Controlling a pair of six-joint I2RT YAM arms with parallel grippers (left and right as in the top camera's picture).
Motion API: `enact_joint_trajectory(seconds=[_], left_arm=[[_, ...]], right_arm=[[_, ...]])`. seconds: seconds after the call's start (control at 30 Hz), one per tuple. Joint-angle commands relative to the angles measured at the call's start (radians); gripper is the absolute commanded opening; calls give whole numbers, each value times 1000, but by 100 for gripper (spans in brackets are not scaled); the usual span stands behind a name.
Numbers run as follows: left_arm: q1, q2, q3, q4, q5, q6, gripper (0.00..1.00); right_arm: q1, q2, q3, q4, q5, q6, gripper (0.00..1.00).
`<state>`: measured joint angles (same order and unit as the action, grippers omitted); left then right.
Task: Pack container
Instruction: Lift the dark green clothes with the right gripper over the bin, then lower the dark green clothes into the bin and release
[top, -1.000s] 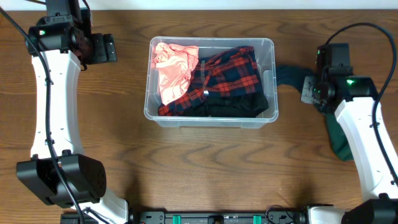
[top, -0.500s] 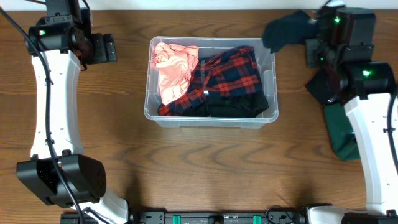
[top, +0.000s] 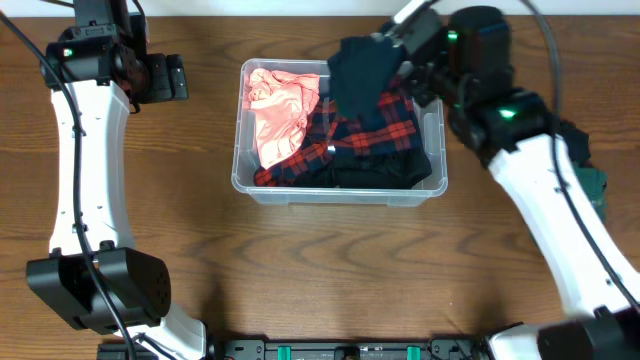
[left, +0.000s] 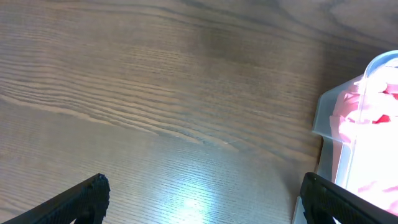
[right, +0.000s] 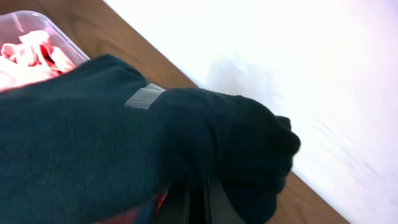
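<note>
The container (top: 340, 193) sits at the middle of the wooden table (top: 350, 280), long side left to right, and its clear walls show what is packed inside. A pink garment (top: 280, 112) fills its 9 o'clock end. A red-and-navy plaid garment (top: 375, 135) spreads from the centre toward 3 o'clock, and a black garment (top: 395, 170) lies against the wall at about 5 o'clock.

Over the bin's 1 o'clock corner the right gripper (top: 402, 52) is pinched on a dark teal garment (top: 360, 75). The cloth hangs above the plaid, covering part of the far rim. From the right wrist that cloth (right: 124, 143) fills most of the view and is bunched over the fingers, with only the dark edges of the jaws showing.

The left gripper (top: 168, 78) hangs at roughly 10 o'clock from the container, well apart from it. Its wrist view shows the fingertips (left: 87, 194) spread wide over bare wood, holding nothing, with a corner of the container (left: 364, 118) and some pink at the right edge.

At 3 o'clock, near the table's edge, a dark green cloth (top: 596, 186) shows past the right arm — only a scrap of it is visible.
</note>
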<state>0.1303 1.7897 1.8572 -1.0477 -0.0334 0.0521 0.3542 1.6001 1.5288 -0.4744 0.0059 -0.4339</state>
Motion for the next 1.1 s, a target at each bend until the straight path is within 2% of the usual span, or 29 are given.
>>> enact_joint_trajectory(seconds=[0.0, 0.27, 0.53, 0.7, 0.77, 0.8, 0.83, 0.9, 1.07], left_arm=[[3, 6, -6, -3, -5, -5, 98], [3, 6, -6, -3, -5, -5, 98], [3, 6, -6, -3, -5, -5, 98], [3, 6, -6, -3, -5, -5, 98], [3, 6, -6, -3, -5, -5, 98], [3, 6, -6, -3, -5, -5, 98], [3, 6, -6, -3, -5, -5, 98], [3, 6, -6, -3, -5, -5, 98], [3, 6, -6, -3, -5, -5, 98]], right_arm=[[31, 70, 21, 42, -11, 74, 1], [71, 186, 21, 85, 4, 210, 1], [74, 199, 21, 31, 143, 363, 1], [74, 199, 21, -1, 151, 375, 2], [74, 199, 21, -1, 151, 374, 46], [74, 198, 21, -1, 151, 374, 54], [74, 194, 22, 0, 151, 374, 58], [74, 178, 22, 0, 151, 373, 59], [72, 104, 23, 3, 151, 373, 46]])
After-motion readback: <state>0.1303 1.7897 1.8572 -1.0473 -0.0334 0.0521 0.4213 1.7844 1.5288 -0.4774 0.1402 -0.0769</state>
